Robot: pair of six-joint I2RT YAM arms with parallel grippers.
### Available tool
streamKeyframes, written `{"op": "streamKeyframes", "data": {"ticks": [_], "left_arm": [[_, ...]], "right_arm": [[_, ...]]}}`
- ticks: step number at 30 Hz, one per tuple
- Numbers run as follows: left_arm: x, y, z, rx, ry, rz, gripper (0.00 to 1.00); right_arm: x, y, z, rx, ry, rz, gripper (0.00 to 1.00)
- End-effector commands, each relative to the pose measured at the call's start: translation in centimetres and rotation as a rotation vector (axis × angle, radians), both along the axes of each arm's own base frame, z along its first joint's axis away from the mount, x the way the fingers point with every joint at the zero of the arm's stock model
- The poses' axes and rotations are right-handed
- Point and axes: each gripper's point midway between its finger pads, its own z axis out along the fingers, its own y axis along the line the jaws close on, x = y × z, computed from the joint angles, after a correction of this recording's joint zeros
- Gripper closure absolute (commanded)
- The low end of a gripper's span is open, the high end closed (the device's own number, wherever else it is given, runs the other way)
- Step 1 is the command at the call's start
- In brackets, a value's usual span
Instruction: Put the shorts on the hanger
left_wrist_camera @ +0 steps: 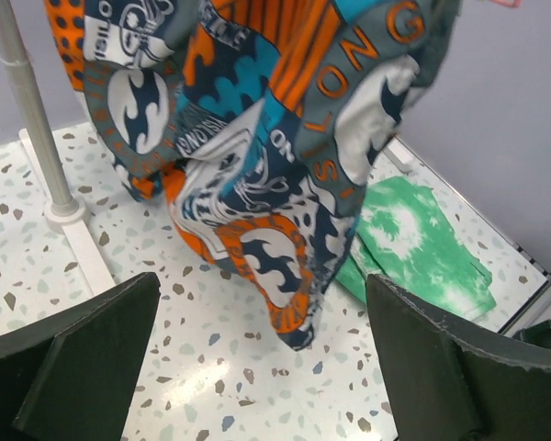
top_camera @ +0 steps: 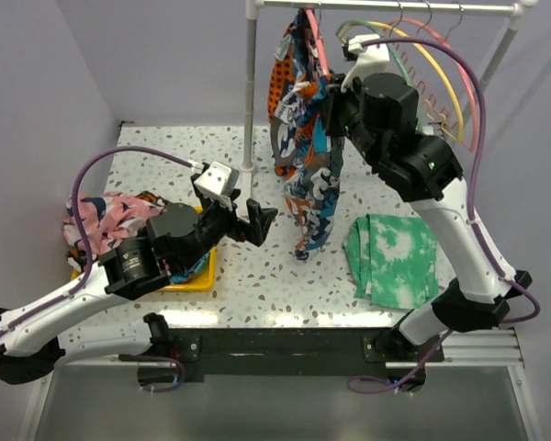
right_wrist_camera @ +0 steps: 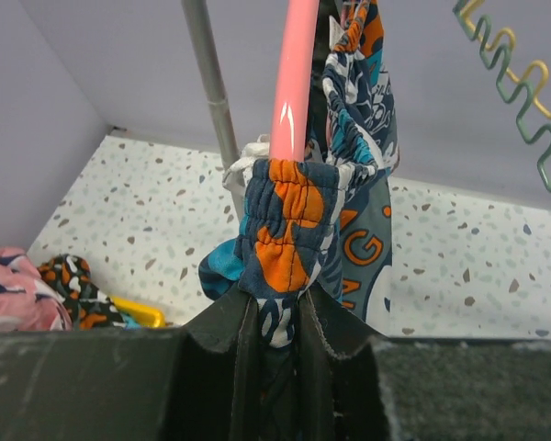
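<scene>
The shorts [top_camera: 303,147], in an orange, teal, navy and white print, hang from the coral-pink hanger [top_camera: 319,44] under the rail, their lower end just above the table. My right gripper [top_camera: 335,103] is shut on the gathered waistband of the shorts [right_wrist_camera: 289,220], right below the pink hanger bar [right_wrist_camera: 292,83]; in the right wrist view its jaws [right_wrist_camera: 289,303] pinch the fabric. My left gripper [top_camera: 262,220] stands open high over the table, left of the hanging shorts [left_wrist_camera: 257,138], with nothing between its fingers [left_wrist_camera: 262,289].
The rack's pole [top_camera: 250,92] stands just left of the shorts. Green [top_camera: 386,41] and yellow [top_camera: 436,69] hangers hang further right on the rail. A green tie-dye cloth [top_camera: 395,257] lies at the right, a pink-and-navy garment [top_camera: 106,216] on a yellow tray [top_camera: 197,276] at the left.
</scene>
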Motion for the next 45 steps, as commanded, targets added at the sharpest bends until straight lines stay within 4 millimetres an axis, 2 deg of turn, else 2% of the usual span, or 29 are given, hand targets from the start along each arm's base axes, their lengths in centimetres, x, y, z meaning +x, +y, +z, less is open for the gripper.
{"op": "streamKeyframes", "data": {"ticks": [1,3,4,10,16,20,26,28,29,30,32,33,34,35,36,37,38,39,40,41,42,43,44,45], "left_arm": [[-0.5,-0.6,-0.1,-0.052,0.022,-0.031,0.01],[-0.5,-0.6,-0.4,-0.049,0.025,-0.032,0.01],[-0.5,-0.6,-0.4,-0.048,0.024,-0.034,0.01],[-0.4,-0.4,-0.3,-0.042,0.015,-0.026,0.01],[-0.4,-0.5,-0.4,-0.038,0.015,-0.028,0.01],[-0.3,-0.8,-0.5,-0.037,0.015,-0.028,0.01],[-0.2,-1.2,-1.1,-0.031,0.027,-0.031,0.01],[-0.1,-1.2,-1.4,-0.029,0.031,-0.031,0.0],[-0.1,-1.3,-1.6,-0.026,0.034,-0.031,0.0],[-0.1,-1.3,-1.7,-0.025,0.036,-0.03,0.0],[-0.1,-1.4,-1.9,-0.026,0.039,-0.033,0.0],[-0.2,-1.5,-1.9,-0.034,0.042,-0.036,0.0],[-0.2,-1.5,-2.0,-0.032,0.044,-0.037,0.0],[-0.2,-1.4,-2.0,-0.034,0.047,-0.035,0.0],[-0.2,-1.5,-2.2,-0.036,0.052,-0.036,0.0],[-0.2,-1.7,-2.4,-0.033,0.057,-0.038,0.0],[-0.2,-1.8,-2.6,-0.029,0.063,-0.039,0.0],[-0.2,-2.0,-3.2,-0.017,0.08,-0.038,0.0],[-0.2,-2.2,-3.6,-0.013,0.09,-0.042,0.0],[-0.1,-2.3,-4.1,-0.01,0.103,-0.04,0.0],[-0.2,-2.4,-4.6,-0.004,0.118,-0.037,0.0],[-0.1,-2.4,-5.5,0.009,0.131,-0.03,0.0],[0.0,-2.4,-6.1,0.014,0.142,-0.024,0.0],[-0.1,-2.5,-6.9,0.017,0.163,-0.017,0.0]], "right_arm": [[2.9,-0.2,4.3,0.141,-0.111,-0.002,1.0],[4.2,-0.1,3.9,0.162,-0.101,-0.007,1.0],[4.2,0.0,4.4,0.174,-0.108,0.004,1.0],[6.4,0.8,4.1,0.174,-0.12,-0.015,1.0],[7.2,1.4,4.2,0.192,-0.126,-0.017,1.0],[7.9,2.0,3.5,0.202,-0.11,-0.01,1.0],[9.1,3.4,0.7,0.225,-0.058,-0.004,1.0],[8.9,3.5,0.1,0.224,-0.046,0.005,0.98],[8.7,3.6,0.1,0.223,-0.042,0.016,0.88],[8.5,3.6,-0.1,0.221,-0.036,0.018,0.69],[7.5,3.2,-0.1,0.229,-0.03,0.034,0.49],[7.3,3.3,-1.2,0.219,-0.003,0.039,0.36],[6.1,2.8,-0.4,0.235,-0.013,0.056,0.31],[5.6,2.7,-0.6,0.236,-0.005,0.063,0.28],[5.2,2.7,-2.0,0.225,0.025,0.069,0.24],[4.5,2.4,-2.1,0.232,0.031,0.076,0.2],[2.9,1.8,-1.0,0.26,0.013,0.094,0.17],[2.5,1.6,-2.5,0.252,0.044,0.096,0.15],[1.9,1.3,-2.9,0.255,0.05,0.102,0.02],[-0.1,0.2,-1.5,0.289,0.021,0.115,0.02],[-0.6,0.3,-3.6,0.274,0.06,0.122,0.01],[-1.6,-0.3,-3.8,0.281,0.059,0.127,0.02],[-3.4,-1.5,-3.0,0.314,0.039,0.131,0.01],[-4.0,-1.6,-5.7,0.301,0.082,0.134,0.01]]}}
